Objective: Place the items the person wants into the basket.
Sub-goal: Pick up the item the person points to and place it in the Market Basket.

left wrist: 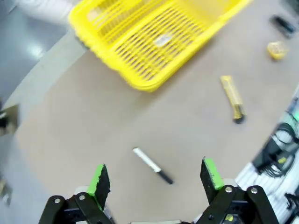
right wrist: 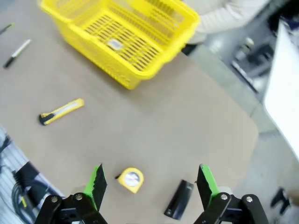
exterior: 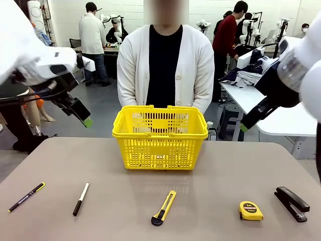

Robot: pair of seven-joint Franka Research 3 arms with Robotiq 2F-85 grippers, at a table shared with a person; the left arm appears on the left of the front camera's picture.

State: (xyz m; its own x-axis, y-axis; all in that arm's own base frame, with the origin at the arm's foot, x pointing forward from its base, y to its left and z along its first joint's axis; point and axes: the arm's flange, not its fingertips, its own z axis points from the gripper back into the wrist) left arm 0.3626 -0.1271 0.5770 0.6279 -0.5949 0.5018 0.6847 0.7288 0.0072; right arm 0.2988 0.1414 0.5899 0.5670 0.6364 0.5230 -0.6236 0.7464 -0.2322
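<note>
So there's the brown table [exterior: 210, 165], with a person [exterior: 163, 65] in a white cardigan standing at the far side. The yellow basket [exterior: 159, 150] sits at the far middle of the table, right in front of them. My left gripper [left wrist: 155, 176] and right gripper [right wrist: 150, 181] both hang up over the table, jaws wide apart, holding nothing. The small stuff lies in a row along my edge: stapler [exterior: 292, 203] far right, knife [exterior: 164, 207] in the middle, tape measure [exterior: 251, 210] between those two, marker [exterior: 81, 199] to the left, pen [exterior: 26, 197] far left.
</note>
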